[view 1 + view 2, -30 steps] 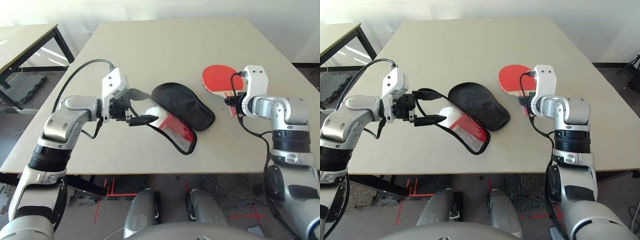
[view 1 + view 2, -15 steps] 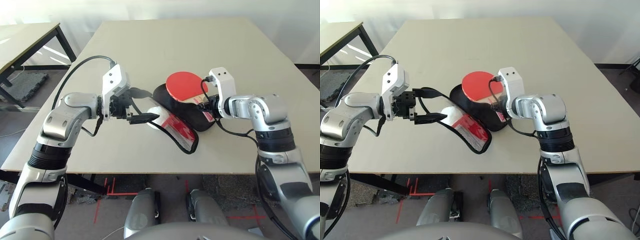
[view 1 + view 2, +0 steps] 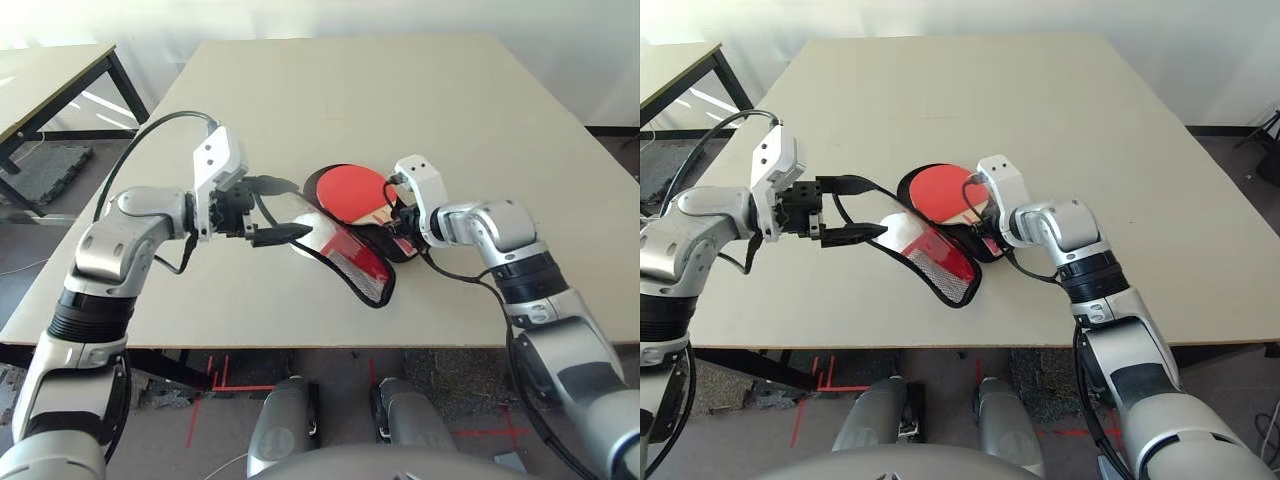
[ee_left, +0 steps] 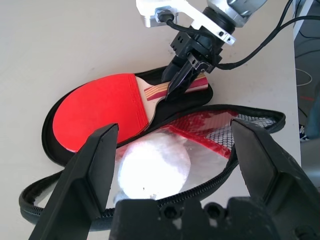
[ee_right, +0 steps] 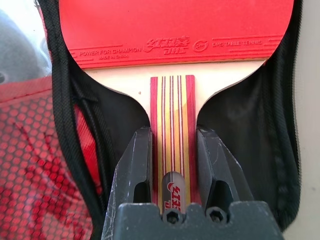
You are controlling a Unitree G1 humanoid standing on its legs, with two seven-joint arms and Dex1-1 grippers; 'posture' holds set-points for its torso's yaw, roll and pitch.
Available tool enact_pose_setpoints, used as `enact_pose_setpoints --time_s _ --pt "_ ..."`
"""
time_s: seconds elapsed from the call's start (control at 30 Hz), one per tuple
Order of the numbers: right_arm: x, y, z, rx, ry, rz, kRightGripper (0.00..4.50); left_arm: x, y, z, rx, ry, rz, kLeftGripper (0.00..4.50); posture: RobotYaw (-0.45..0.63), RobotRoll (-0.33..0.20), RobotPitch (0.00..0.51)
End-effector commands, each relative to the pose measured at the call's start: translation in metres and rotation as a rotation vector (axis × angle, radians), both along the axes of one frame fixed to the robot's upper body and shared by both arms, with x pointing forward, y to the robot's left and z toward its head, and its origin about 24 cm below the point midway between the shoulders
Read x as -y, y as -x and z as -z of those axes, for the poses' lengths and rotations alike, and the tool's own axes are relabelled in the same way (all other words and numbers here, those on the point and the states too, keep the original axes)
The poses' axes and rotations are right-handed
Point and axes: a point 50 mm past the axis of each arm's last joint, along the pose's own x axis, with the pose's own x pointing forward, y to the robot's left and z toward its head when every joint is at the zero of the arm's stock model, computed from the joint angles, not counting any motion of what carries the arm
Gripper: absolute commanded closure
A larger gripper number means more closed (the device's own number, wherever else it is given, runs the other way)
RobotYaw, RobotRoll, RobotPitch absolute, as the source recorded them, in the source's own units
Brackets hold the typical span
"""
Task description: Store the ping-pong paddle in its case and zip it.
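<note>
The case [image 3: 357,263] lies open at mid-table, its red mesh flap raised and its black half flat on the table. The ping-pong paddle [image 3: 352,190] rests red face up over that black half, head toward the far side. My right gripper [image 5: 173,137] is shut on the striped wooden handle [image 4: 161,91], over the case's right end. My left gripper [image 3: 285,210] stands open at the case's left end. Its fingers [image 4: 92,165] are spread wide, and the flap's black zipper rim [image 4: 200,187] runs across between them near their base.
The beige table [image 3: 330,90] stretches away beyond the case and to both sides. Its front edge runs close below the flap. A second table [image 3: 50,80] stands off to the left, with a black mat [image 3: 45,170] on the floor beside it.
My right arm carried the paddle left from the bare table and set it over the case's black half. My left gripper stayed at the raised flap, drifting slightly left.
</note>
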Motion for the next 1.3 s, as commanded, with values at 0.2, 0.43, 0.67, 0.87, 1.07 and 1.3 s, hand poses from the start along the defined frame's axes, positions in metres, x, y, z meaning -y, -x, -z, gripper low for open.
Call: enact_pose_setpoints --time_s 0.2,0.43,0.67,0.87,1.07,1.3 --pt "-0.002 -0.011 -0.014 0.090 -0.044 -0.045 1.47 -0.018 0.000 -0.011 -0.001 -0.053 -0.036 0.00 0.12 0.000 0.047" --pt "0.028 -0.006 -0.030 0.160 -0.088 -0.115 0.02 -0.047 0.001 -0.018 -0.041 -0.137 -0.076 0.00 0.11 0.000 0.044" --pt "0.079 -0.009 -0.053 0.340 -0.104 -0.056 0.02 -0.054 0.017 0.000 -0.194 -0.249 -0.030 0.00 0.10 0.000 0.042" --pt "0.111 -0.007 -0.057 0.402 -0.085 0.030 0.02 -0.032 0.016 0.016 -0.204 -0.258 0.036 0.00 0.10 0.000 0.044" --pt "0.123 0.000 -0.048 0.391 -0.076 0.074 0.02 0.004 -0.002 0.026 -0.164 -0.158 0.093 0.00 0.07 0.000 0.046" --pt "0.131 0.015 -0.030 0.317 -0.104 0.105 0.02 0.054 -0.030 0.022 -0.060 -0.032 0.155 0.00 0.05 0.000 0.051"
